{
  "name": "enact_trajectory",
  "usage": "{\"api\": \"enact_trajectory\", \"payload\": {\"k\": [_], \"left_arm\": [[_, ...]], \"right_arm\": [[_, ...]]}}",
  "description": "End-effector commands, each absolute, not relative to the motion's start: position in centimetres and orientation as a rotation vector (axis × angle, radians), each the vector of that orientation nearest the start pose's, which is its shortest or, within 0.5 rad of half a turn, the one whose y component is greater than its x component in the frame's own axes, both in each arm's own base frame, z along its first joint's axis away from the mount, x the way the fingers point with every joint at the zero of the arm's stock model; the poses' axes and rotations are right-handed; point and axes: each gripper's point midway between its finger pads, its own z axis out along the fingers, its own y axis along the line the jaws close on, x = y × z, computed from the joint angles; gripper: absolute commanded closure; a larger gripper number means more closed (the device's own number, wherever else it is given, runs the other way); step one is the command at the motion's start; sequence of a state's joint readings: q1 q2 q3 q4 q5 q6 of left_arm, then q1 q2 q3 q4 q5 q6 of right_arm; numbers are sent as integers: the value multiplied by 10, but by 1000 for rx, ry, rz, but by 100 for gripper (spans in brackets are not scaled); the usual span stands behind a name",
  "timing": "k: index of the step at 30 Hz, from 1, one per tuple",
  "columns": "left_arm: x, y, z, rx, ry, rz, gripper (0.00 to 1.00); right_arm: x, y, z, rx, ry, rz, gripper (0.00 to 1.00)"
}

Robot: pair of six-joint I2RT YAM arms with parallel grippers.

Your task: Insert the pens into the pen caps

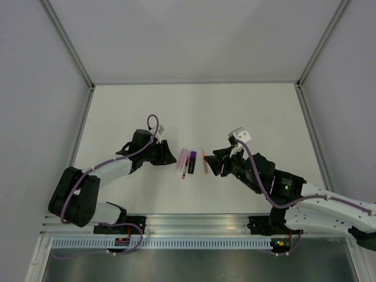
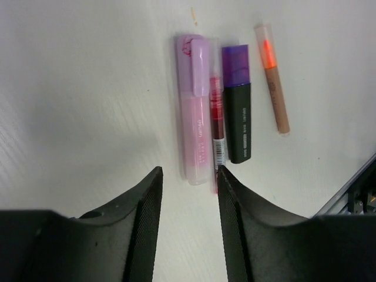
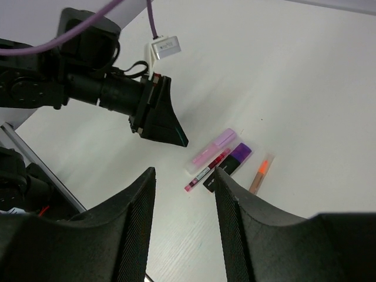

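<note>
**Four pens lying between two open grippers**

A pink pen (image 2: 197, 117), a thin red pen (image 2: 217, 111) and a black pen (image 2: 238, 126) with a purple cap (image 2: 236, 64) lie flat and close together mid-table. Their long axes run near to far, cap ends toward the far side. An orange pen (image 2: 274, 88) lies slightly apart, tilted. On the white table (image 1: 194, 111), the left gripper (image 2: 188, 223) sits just beside the pink pen while the right gripper (image 3: 183, 223) is high above the table. Both have parted, empty jaws.

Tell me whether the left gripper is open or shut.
Open. In the left wrist view the left gripper's fingers stand apart with table showing between them. The pens' ends lie at the tips, not clamped.
</note>
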State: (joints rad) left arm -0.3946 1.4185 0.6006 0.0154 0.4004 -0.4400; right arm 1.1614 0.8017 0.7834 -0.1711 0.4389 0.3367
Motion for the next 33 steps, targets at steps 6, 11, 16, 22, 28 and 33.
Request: {"api": "enact_trajectory", "payload": {"k": [6,11,16,22,28,33], "left_arm": [[259,-204,134,246,2054,-950,4],[244,-187,174,237,1838,-906,0],[227,-172,214,238,1637,-880,0],[225,-166,220,223,1604,-860,0],[224,-169,219,243,1600,-873,0],[224,-167,219,234,1595,-867,0]], "right_arm": [[201,273,250,-298,1811,634,33],[221,269,219,-236,1877,517,2],[254,248,188,-117,1994,398,2],[265,229,177,18,2011,484,2],[269,214,182,106,1971,500,2],[265,215,190,98,1932,559,2]]}}
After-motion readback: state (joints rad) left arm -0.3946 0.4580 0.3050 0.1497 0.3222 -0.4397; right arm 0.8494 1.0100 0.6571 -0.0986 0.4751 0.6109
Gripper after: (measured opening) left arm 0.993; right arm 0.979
